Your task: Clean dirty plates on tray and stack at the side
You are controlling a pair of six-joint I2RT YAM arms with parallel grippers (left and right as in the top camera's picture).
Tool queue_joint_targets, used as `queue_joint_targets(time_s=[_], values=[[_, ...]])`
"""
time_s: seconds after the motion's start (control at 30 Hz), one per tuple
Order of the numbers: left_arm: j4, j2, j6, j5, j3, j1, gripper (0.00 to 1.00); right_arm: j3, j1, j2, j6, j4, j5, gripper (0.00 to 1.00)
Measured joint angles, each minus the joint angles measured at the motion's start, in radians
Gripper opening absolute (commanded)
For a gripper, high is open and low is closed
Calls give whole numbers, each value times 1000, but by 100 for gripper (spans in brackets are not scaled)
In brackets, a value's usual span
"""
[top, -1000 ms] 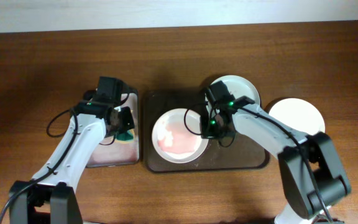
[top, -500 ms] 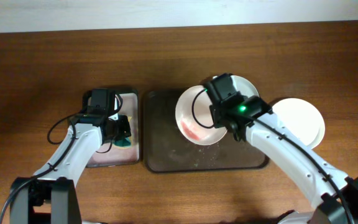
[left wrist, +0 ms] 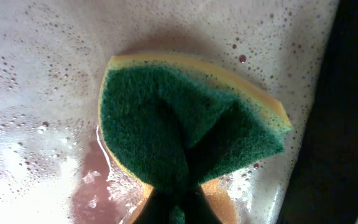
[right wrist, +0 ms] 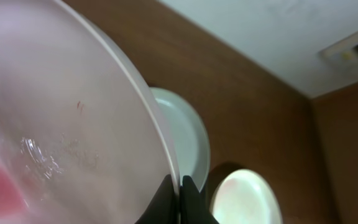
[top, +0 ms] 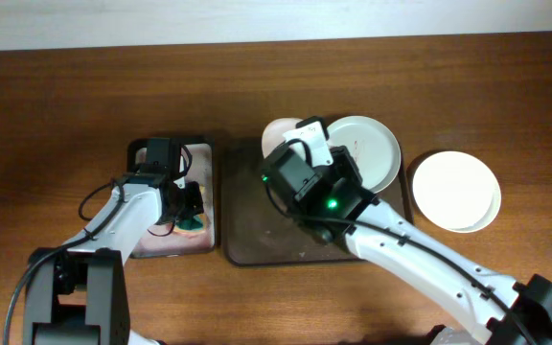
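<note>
Above the tray, we are pinching a dirty plate in the right gripper (left gripper squeezing the sponge).

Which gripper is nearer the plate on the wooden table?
Right. The right gripper holds a lifted plate over the tray, left of the table plate; the left gripper, clamping the sponge, is farther left.

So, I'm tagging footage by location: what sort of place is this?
Probably a robot test bench staged for dishwashing, not a real kitchen: a wooden table, a sponge in a soapy tray, and white plates on and beside a brown tray.
</note>
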Motion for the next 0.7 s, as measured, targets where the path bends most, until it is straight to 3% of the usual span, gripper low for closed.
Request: queue_joint_targets(time_s=[0.47,0.7], values=[[2,2,0,0,0,0,0,0,49,0,3,23,166,4],[2,3,0,0,0,0,0,0,-71,0,148,-23,-21,4]])
